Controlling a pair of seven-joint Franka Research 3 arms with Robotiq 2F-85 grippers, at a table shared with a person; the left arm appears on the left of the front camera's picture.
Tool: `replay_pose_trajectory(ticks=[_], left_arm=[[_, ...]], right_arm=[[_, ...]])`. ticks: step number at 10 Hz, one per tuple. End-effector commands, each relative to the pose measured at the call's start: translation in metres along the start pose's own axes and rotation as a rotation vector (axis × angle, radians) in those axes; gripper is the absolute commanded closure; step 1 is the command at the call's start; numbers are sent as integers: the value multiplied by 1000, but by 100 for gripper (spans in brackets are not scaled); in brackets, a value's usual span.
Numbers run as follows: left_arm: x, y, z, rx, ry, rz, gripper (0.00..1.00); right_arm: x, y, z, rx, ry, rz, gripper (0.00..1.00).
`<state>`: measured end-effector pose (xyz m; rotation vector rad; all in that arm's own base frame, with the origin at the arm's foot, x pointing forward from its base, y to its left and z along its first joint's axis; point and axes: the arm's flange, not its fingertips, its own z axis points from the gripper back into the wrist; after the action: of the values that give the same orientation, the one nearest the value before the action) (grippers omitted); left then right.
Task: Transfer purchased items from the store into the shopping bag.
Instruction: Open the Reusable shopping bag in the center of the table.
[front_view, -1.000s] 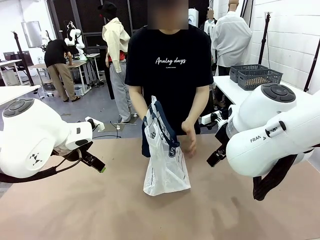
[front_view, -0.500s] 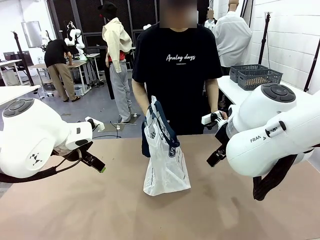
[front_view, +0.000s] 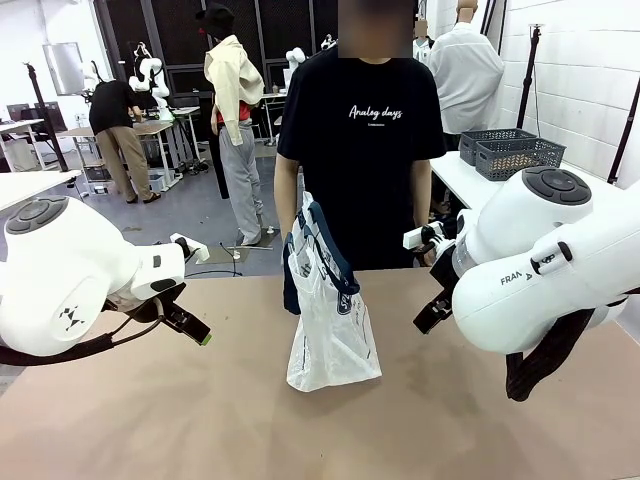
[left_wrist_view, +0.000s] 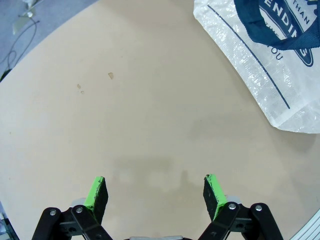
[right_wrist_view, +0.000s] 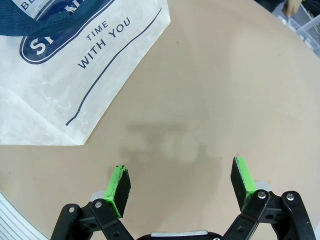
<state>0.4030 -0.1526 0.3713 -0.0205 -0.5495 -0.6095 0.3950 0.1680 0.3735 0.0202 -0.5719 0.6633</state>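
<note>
Front view. Tabletop (front_view: 200, 420): flat, matt, tan, spanning the full picture width. A person (front_view: 365, 150) in a black printed T-shirt stands behind its far edge. Room: grey floor (front_view: 200, 215), white block wall (front_view: 580, 80) on the robot's right, and a white side table (front_view: 470, 180) carrying two dark grey mesh baskets (front_view: 510, 152). Shopping bag (front_view: 333, 340): stands on the tabletop at the middle, near the far edge, between the two arms. Its long axis is near vertical, with the top leaning slightly toward the robot's left. The navy handles (front_view: 318, 235) point up and the wide bottom edge rests on the surface. The person's forearm comes down behind the handles; whether the hand holds them cannot be told. Left gripper (front_view: 195, 328) and right gripper (front_view: 432, 312) hang above the tabletop, one on each side of the bag and both apart from it.

Left wrist view. Bare tan surface with two small marks. The fingers of the left gripper (left_wrist_view: 156, 192) are spread wide, with nothing between the green pads. A lower corner of the bag lies at the upper right, well apart from the fingers, with the navy logo (left_wrist_view: 280, 30) cut by the picture edge.

Right wrist view. The right gripper (right_wrist_view: 182, 187) is likewise spread wide and holds nothing. A corner of the bag shows at the upper left, its print reading "TIME WITH YOU", clear of both pads.
</note>
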Motion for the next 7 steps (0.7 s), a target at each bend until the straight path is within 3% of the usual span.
replay_pose_trajectory(ticks=[1, 4, 7], left_arm=[[0, 1, 0, 0, 0, 3, 0], [0, 0, 0, 0, 0, 0, 0], [14, -5, 25, -61, 13, 35, 0]], right_arm=[[0, 0, 0, 0, 0, 0, 0], [0, 0, 0, 0, 0, 0, 0], [22, 11, 16, 29, 22, -26, 0]])
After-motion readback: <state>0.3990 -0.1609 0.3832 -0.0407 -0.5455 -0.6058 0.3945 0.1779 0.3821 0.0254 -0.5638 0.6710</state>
